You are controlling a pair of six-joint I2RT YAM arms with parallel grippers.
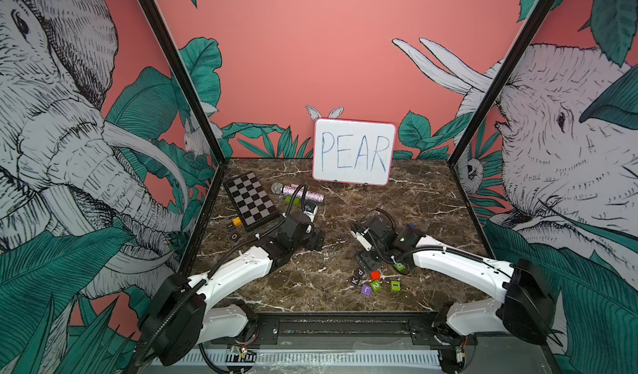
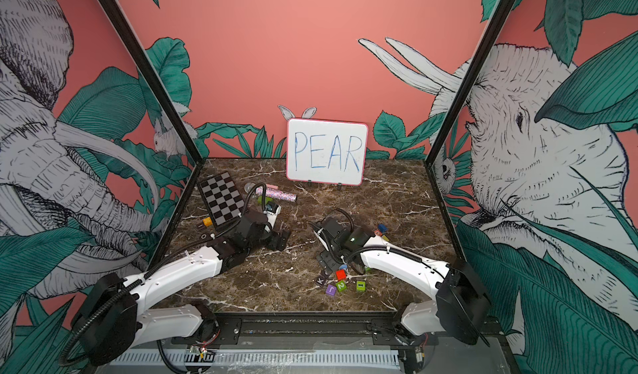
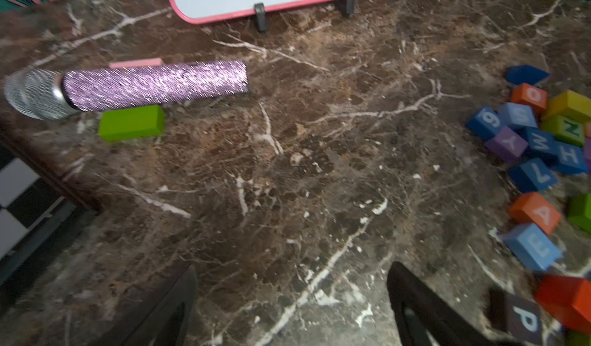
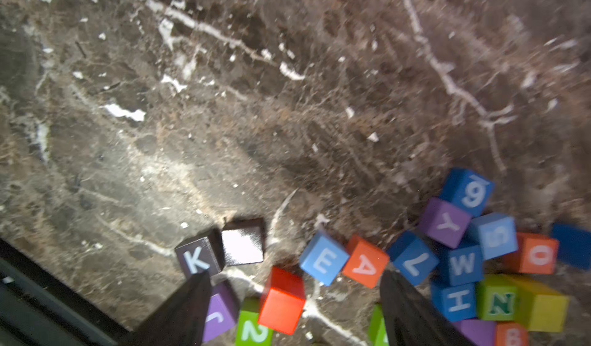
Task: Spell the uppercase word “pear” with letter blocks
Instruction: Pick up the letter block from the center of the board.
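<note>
Of the letter blocks, the dark P [image 3: 521,320] lies beside a dark K block [image 4: 196,258] near the front; in a top view the P [image 1: 359,272] shows too. The light blue E [image 4: 323,259] and orange A [image 4: 364,261] touch each other at the edge of a heap. My right gripper [image 4: 295,274] hangs open over them, and a red-orange cube [image 4: 281,299] with no letter showing lies on the table between its fingers. My left gripper [image 3: 292,266] is open over bare marble with nothing in it. Both top views show the left gripper [image 1: 313,227] and the right gripper [image 1: 364,251] low at mid-table.
A white board [image 1: 354,151] reading PEAR stands at the back. A glittery microphone [image 3: 153,85], a green block [image 3: 131,122] and a chessboard [image 1: 250,199] lie back left. A heap of other blocks [image 3: 543,130] lies on the right, and loose cubes J [image 1: 366,289], 2 [image 1: 376,286] and I [image 1: 396,285] lie near the front.
</note>
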